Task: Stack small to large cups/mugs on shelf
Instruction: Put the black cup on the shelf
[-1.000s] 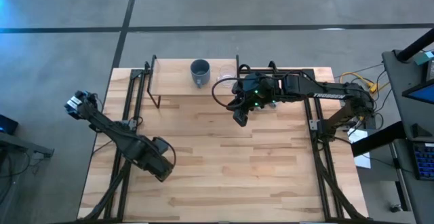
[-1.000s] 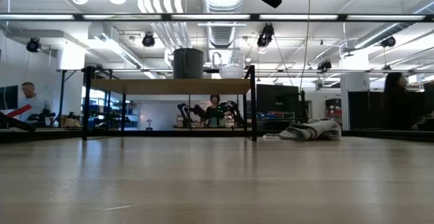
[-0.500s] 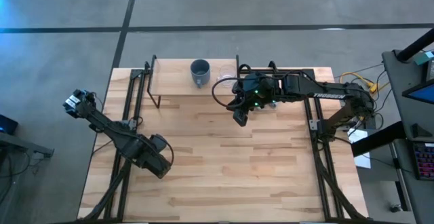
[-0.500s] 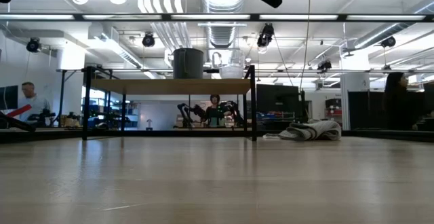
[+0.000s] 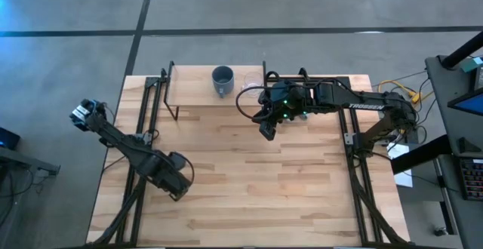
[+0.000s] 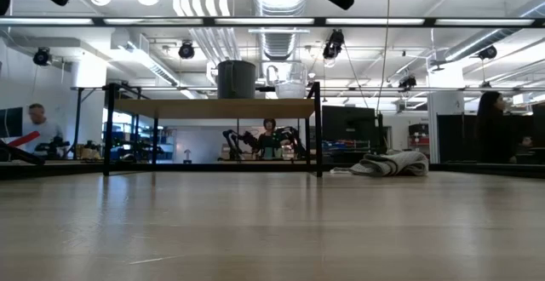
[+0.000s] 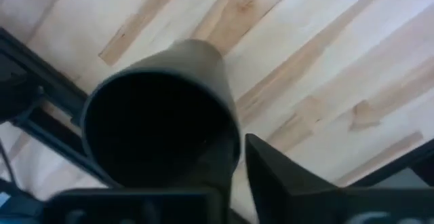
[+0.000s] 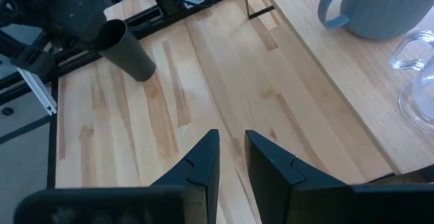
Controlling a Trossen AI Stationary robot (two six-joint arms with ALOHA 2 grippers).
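Note:
My left gripper is over the table's near left part, shut on the tall black cup, which also shows in the right wrist view. The grey-blue mug and the small clear glass cup stand on their bases on the light-wood shelf at the far edge. They also show in the low view, the mug left of the glass. My right gripper hangs empty above the table just near of the shelf's right end, its fingers close together. My left gripper holds the black cup at the end nearest the wrist. One finger lies against the cup's outer wall; the cup hides the other. The cup sticks out past the fingers, slanting down, lifted clear of the table.
A grey-white cloth lies on the table to the right of the shelf. The shelf stands on thin black metal legs. Black arm frames run along both table sides. Bare wood lies between the two arms.
My left gripper with the black cup has shifted a little, and its dark shape reaches lower into the low view's top left corner. My right arm has kept still.

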